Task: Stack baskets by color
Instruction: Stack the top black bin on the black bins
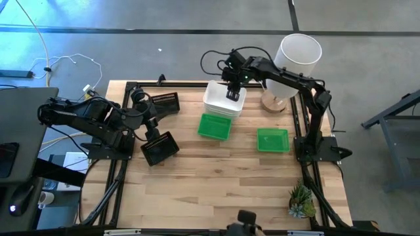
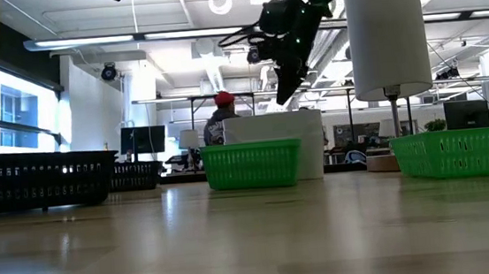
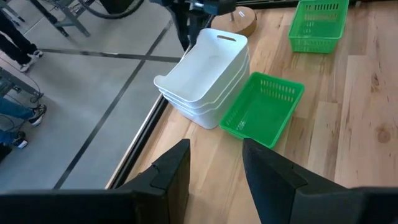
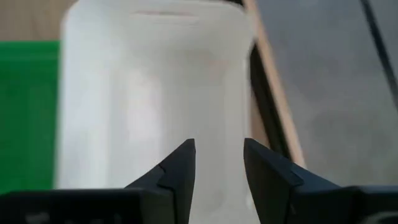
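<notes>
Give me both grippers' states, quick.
Left gripper: open, holding nothing.
Right gripper: open, empty, above the stacked white plastic baskets.

The wooden table [image 1: 216, 177] carries a white basket stack [image 1: 223, 101] at its far edge, two green baskets [image 1: 214, 126] mid-table. Two black baskets [image 1: 160, 148] sit left; a plant [image 1: 301, 200] stands at the near right corner.

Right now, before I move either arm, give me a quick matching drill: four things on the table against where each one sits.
Things:
1. white stack
2. green basket
3. second green basket
4. plant

Places:
A. near table corner, right side
B. under the right gripper
C. alone, by the right arm's base
D. against the white stack's near side

Pairs: 1-B, 2-D, 3-C, 4-A
</notes>
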